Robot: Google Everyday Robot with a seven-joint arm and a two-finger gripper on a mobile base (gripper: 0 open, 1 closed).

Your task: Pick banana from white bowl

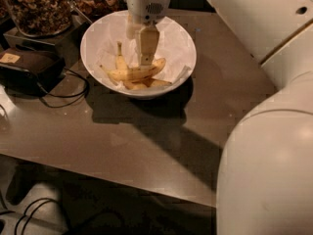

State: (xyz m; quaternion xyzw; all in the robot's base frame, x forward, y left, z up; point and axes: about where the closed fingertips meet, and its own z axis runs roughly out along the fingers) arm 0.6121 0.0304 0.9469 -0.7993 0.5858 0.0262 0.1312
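A dark, grey-brown tabletop (146, 146) fills the view. Glass jars of nuts (36, 6) stand along its far left edge, and a black box (29, 65) with a looping cable (73, 96) sits just in front of them. The white bowl (187, 50) stands toward the far side of the table, just beside the jars. It is lined with crumpled white paper (171, 35), which likely cushions the fruit and stops it sliding on the smooth wall. The banana (126, 75), the longest and plumpest of the few yellow ones, lies curved across the bottom of the bowl with its tip rising to the right. The shorter bananas are tucked against it, one pointing up at the back. The gripper (145, 61) hangs straight down into the bowl from the white wrist above. Its tip is at the banana's upper right part, a vertical approach that suits a deep bowl whose walls block any sideways reach. Whether it has closed on the fruit or only touches it cannot be told. The robot's bulky white arm (274, 155) occupies the right side, bent to leave the bowl in view.
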